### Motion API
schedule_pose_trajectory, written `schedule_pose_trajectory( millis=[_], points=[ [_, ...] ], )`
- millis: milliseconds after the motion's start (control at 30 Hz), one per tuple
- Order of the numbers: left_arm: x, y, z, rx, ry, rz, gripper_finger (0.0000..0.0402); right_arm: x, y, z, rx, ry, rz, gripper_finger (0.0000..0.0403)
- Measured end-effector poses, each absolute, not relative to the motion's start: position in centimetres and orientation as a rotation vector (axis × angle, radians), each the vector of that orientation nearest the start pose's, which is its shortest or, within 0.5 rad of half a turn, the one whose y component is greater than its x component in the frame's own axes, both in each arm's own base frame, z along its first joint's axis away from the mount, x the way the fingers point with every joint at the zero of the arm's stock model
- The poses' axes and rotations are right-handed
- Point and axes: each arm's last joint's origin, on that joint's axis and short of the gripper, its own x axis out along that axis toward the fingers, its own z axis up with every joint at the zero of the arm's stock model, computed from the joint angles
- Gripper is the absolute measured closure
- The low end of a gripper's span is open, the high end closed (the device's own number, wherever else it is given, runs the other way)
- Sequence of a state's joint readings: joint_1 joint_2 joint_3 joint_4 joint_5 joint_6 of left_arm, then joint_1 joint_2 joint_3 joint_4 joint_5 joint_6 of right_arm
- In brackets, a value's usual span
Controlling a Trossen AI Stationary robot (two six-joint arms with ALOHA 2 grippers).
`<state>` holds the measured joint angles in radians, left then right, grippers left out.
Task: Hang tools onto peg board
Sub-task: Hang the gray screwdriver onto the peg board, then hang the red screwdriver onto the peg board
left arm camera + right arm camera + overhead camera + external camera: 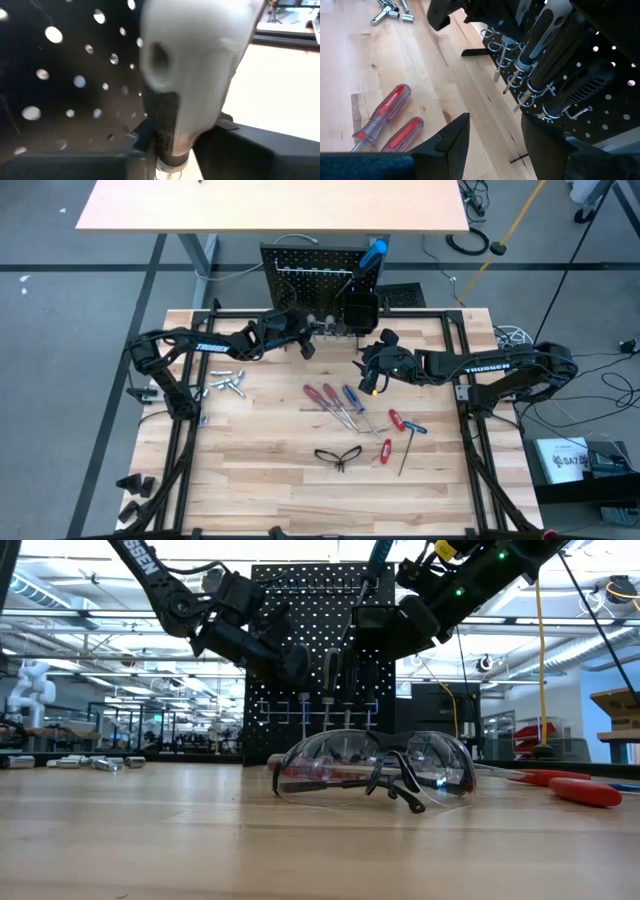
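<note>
Left gripper [306,338] fingers loosely around grey-black screwdriver handle [185,75] at black perforated peg board [300,265]; right gripper [372,370] fingers apart, empty.

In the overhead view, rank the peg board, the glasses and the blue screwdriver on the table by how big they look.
1. Peg board
2. Glasses
3. Blue screwdriver, thinner than the glasses, though their lengths look close.

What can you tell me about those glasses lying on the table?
The glasses are clear wraparound safety glasses with a thin black frame, apparently plastic. They lie on the wooden table a little in front of its middle, arms folded beneath the lenses as the low view shows. From above they sit just in front of the row of red-handled screwdrivers, touching only the tabletop. Neither arm is near them.
</note>
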<state>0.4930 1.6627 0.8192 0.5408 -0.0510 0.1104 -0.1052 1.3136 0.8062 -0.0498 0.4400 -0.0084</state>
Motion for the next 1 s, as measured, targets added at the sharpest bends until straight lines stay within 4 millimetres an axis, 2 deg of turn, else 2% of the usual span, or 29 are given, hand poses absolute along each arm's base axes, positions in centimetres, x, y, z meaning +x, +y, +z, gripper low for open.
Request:
schedule_pose_trajectory(
  millis=[167,300,500,700,867,1000],
  points=[
    [30.2,16.5,19.7,0.046,0.319,0.555,0.0184,27.3,-4.1,24.3,-0.102,0.559,-0.528,0.0232],
    [30.1,16.2,20.2,0.047,0.317,0.55,0.015,27.3,-4.1,24.2,-0.098,0.558,-0.53,0.0232],
    [29.5,14.9,22.0,0.052,0.312,0.523,0.0143,27.2,-4.1,24.2,-0.086,0.565,-0.533,0.0232],
    [28.3,12.7,24.5,0.056,0.333,0.475,0.0143,27.1,-4.1,24.0,-0.072,0.579,-0.536,0.0232],
    [27.0,10.9,25.0,0.043,0.447,0.429,0.0142,27.1,-4.1,23.9,-0.047,0.58,-0.544,0.0232],
    [26.2,9.2,24.6,0.017,0.506,0.375,0.0142,27.1,-4.0,23.9,-0.023,0.573,-0.549,0.0232]
  ],
)
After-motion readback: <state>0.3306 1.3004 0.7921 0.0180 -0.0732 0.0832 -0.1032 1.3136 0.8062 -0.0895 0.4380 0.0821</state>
